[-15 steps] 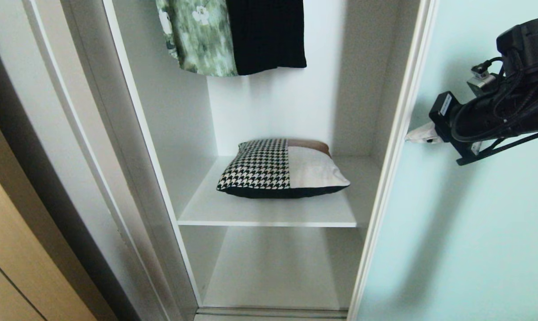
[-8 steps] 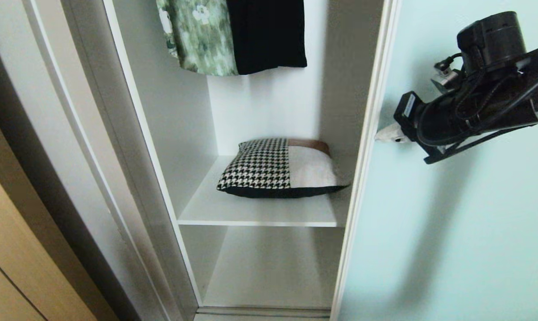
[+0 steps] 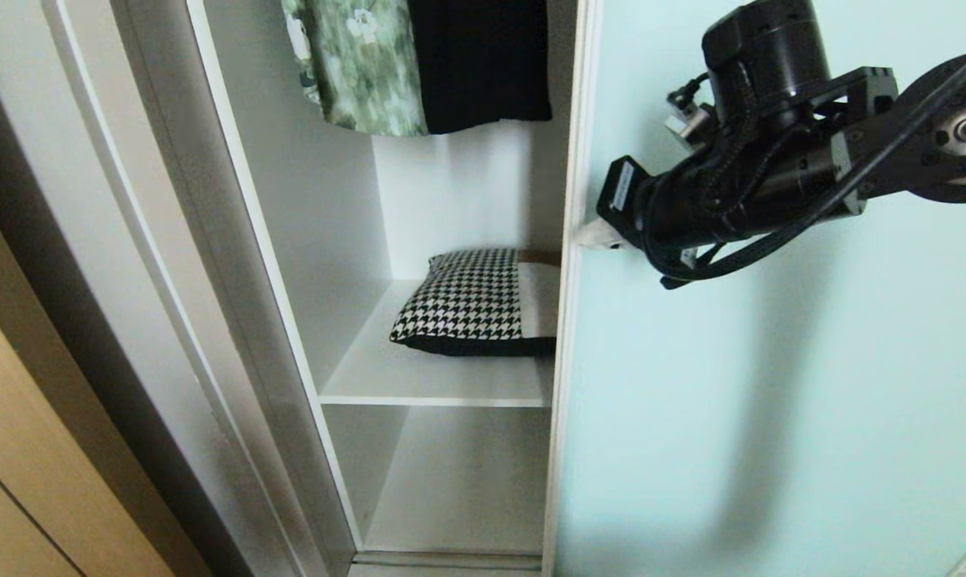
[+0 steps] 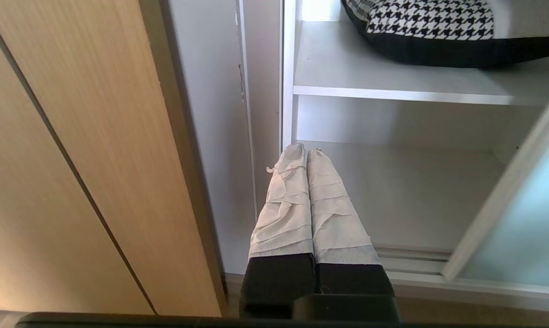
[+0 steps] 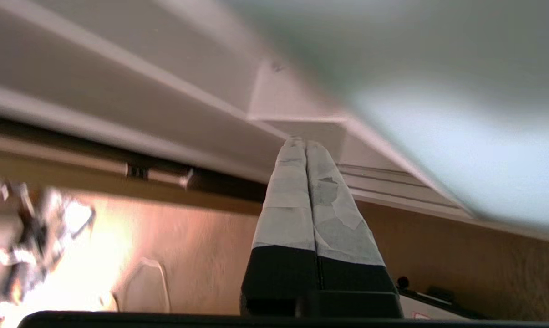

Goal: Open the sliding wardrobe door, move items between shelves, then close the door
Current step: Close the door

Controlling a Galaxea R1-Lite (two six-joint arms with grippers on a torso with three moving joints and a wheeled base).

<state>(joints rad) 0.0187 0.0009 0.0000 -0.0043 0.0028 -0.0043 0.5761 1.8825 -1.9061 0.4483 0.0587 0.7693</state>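
Note:
The frosted pale blue-green sliding wardrobe door (image 3: pixel 771 401) covers the right of the head view, its pale frame edge (image 3: pixel 567 320) partway across the opening. My right gripper (image 3: pixel 585 237) is shut and empty, its taped tips against that frame edge; it shows again (image 5: pixel 304 142) in its wrist view. A houndstooth-and-beige cushion (image 3: pixel 471 303) with a black underside lies on the upper white shelf (image 3: pixel 427 394), half hidden by the door. The lower shelf (image 3: pixel 459 497) is bare. My left gripper (image 4: pixel 305 149) hangs shut and parked, low by the wardrobe's left post.
A green floral garment (image 3: pixel 355 64) and a black one (image 3: pixel 479 64) hang above the cushion. The wardrobe's white left side panel (image 3: pixel 235 280) and a tan wooden panel (image 3: pixel 18 449) stand to the left. The door's bottom track (image 4: pixel 411 259) runs along the floor.
The sliding door has travelled left across the opening with my right gripper against its edge, and it now hides part of the cushion's beige half. The left arm stayed still.

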